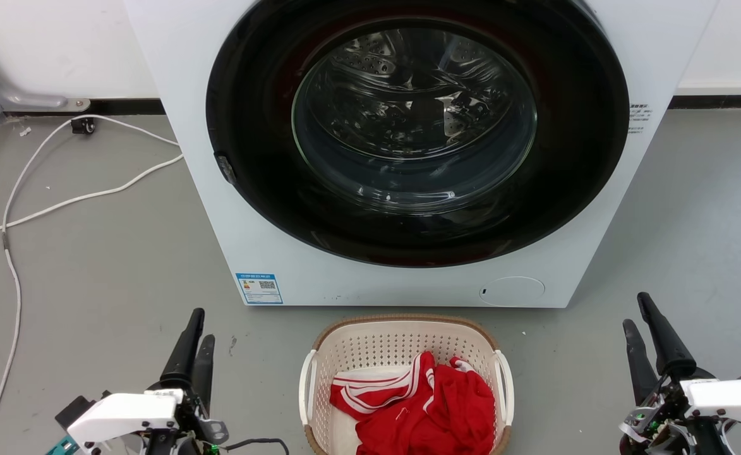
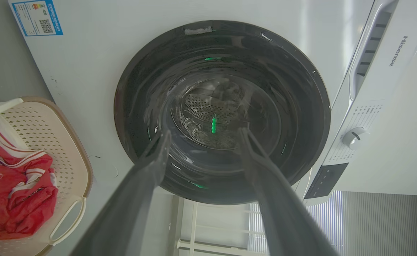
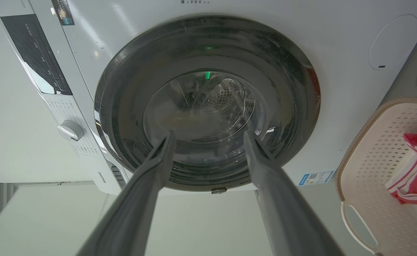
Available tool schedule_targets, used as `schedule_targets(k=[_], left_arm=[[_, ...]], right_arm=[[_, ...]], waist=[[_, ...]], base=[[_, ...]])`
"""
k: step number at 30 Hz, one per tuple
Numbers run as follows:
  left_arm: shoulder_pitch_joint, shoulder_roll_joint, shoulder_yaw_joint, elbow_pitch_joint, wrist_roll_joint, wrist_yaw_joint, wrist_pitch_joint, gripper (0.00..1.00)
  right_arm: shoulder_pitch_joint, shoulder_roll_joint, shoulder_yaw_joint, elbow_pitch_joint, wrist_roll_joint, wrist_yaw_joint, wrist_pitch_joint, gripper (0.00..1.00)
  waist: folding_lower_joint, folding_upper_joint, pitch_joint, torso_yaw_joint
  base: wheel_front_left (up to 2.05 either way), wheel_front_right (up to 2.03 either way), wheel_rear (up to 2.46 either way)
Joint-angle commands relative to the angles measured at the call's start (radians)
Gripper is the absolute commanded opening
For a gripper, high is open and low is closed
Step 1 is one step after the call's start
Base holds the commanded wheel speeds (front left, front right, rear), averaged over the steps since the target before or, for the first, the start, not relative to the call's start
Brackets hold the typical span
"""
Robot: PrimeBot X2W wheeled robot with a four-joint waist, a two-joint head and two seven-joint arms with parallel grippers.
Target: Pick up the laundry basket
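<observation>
The laundry basket (image 1: 370, 344) stands on the floor in front of the washer, cream with perforated walls, a brown rim and white loop handles at both sides. Red clothing with white stripes (image 1: 427, 404) lies inside it. The basket (image 2: 57, 149) sits at the left edge of the left wrist view and the basket (image 3: 375, 153) at the right edge of the right wrist view. My left gripper (image 1: 196, 328) hovers open to the basket's left, well apart from it. To the basket's right my right gripper (image 1: 637, 313) is open too. Neither holds anything.
The white front-loading washer (image 1: 218, 208) with its dark round door (image 1: 414, 126) stands right behind the basket. A white cable (image 1: 60, 202) trails across the grey floor at the left. The wall runs behind.
</observation>
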State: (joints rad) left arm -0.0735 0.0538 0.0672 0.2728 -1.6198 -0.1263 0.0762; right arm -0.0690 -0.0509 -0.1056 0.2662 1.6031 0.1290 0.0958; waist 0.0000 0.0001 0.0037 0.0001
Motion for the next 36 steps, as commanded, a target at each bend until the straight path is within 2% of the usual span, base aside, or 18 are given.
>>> schedule_targets(k=[1, 7, 8, 23, 36], left_arm=[[-0.029, 0.004, -0.016, -0.022, 0.015, -0.002, -0.012, 1.0], [-0.036, 0.004, -0.043, -0.035, 0.093, -0.002, -0.04, 1.0], [-0.038, 0.004, -0.051, -0.043, 0.161, -0.002, -0.053, 1.0], [-0.042, 0.002, -0.115, -0.08, 0.514, 0.009, -0.113, 1.0], [-0.05, 0.002, -0.17, -0.078, 0.753, 0.026, -0.154, 1.0]], right_arm=[[-0.013, -0.003, 0.005, -0.025, -0.015, 0.0, -0.012, 1.0], [-0.009, -0.019, 0.024, -0.032, -0.084, 0.0, -0.047, 1.0], [-0.009, -0.026, 0.027, -0.035, -0.151, 0.001, -0.063, 1.0], [0.001, -0.005, 0.009, -0.09, -0.591, 0.001, -0.125, 1.0], [0.02, -0.001, 0.017, -0.13, -0.836, 0.001, -0.145, 1.0]], waist=[[0.0, -0.0001, 0.0, 0.0], [0.0, -0.0001, 0.0, 0.001], [0.0, -0.0001, 0.0, 0.002], [0.0, -0.0001, 0.002, 0.004], [0.0, -0.0001, 0.0, 0.008]], base=[[0.0, 0.0, 0.0], [0.0, 0.0, 0.0], [0.0, 0.0, 0.0], [0.0, 0.0, 0.0], [0.0, 0.0, 0.0]])
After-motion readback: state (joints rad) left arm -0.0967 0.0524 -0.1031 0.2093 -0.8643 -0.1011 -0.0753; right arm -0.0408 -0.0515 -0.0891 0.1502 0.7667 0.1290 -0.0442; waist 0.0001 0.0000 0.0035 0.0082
